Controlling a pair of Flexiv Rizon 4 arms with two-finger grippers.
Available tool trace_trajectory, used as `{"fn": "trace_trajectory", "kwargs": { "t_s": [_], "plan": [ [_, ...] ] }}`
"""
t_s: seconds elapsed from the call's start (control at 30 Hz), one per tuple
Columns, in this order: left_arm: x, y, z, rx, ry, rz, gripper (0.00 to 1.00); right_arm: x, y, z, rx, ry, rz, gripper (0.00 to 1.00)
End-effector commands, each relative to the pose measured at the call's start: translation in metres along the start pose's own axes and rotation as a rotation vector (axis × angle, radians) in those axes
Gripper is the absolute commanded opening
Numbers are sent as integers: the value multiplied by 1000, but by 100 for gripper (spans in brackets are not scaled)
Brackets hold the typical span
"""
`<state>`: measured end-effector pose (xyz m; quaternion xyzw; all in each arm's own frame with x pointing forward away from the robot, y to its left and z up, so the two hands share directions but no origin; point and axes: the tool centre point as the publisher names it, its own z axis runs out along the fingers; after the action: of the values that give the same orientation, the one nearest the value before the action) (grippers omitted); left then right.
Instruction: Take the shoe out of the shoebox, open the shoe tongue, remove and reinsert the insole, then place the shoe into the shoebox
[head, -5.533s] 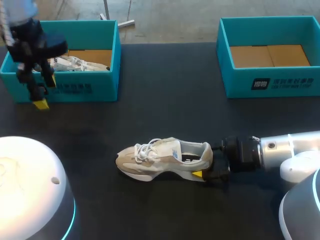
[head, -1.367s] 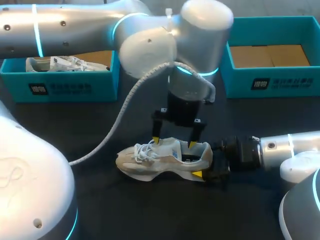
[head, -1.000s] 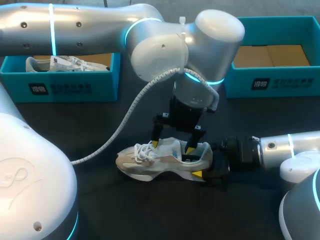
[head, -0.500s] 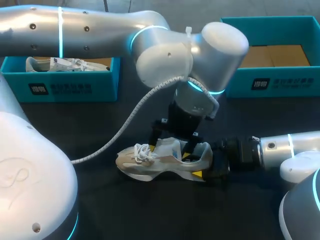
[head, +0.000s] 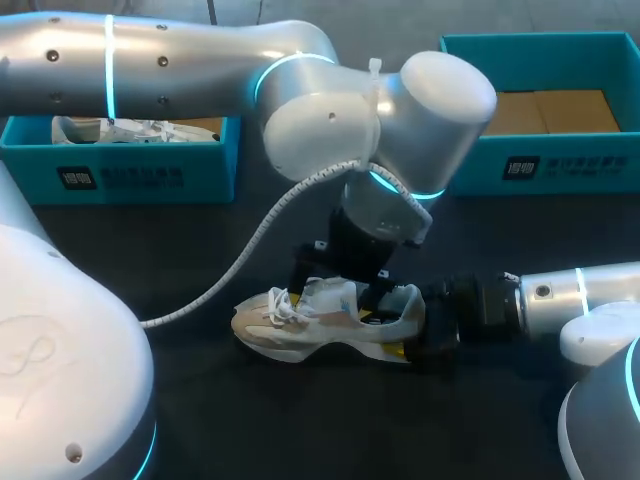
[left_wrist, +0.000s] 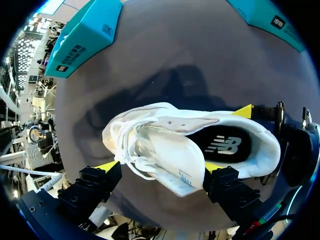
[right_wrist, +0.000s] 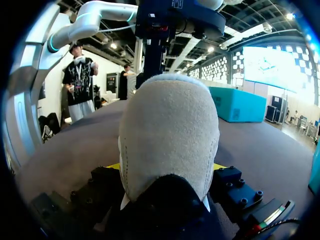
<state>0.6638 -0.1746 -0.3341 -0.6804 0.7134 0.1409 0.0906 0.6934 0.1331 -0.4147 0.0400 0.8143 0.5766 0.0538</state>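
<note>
Over the middle of the table (head: 150, 240), the left gripper (left_wrist: 160, 167) is hanging wide open, its fingers (left_wrist: 216, 172) straddling the tongue (left_wrist: 170, 162) of the shoe (head: 270, 335); the right gripper (right_wrist: 166, 167) is clamping the heel (right_wrist: 167, 130). Opening the tongue seems to be the step in hand; next comes pinching it and folding it toward the laces (left_wrist: 122, 145).

Dark matte table (head: 300, 420), soft shadows

A dark desk (head: 330, 420) carries everything; a second white shoe (head: 150, 130) lies inside the left shoebox (head: 150, 175).
</note>
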Motion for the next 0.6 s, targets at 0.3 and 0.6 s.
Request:
{"fn": "trace_trajectory", "kwargs": {
  "t_s": [0.3,0.6],
  "plan": [
    [-22,-1,-3,2,57,-21,74,0,1,2,6,0,1,0],
    [-9,6,-13,7,75,9,79,0,1,2,6,0,1,0]
  ]
}}
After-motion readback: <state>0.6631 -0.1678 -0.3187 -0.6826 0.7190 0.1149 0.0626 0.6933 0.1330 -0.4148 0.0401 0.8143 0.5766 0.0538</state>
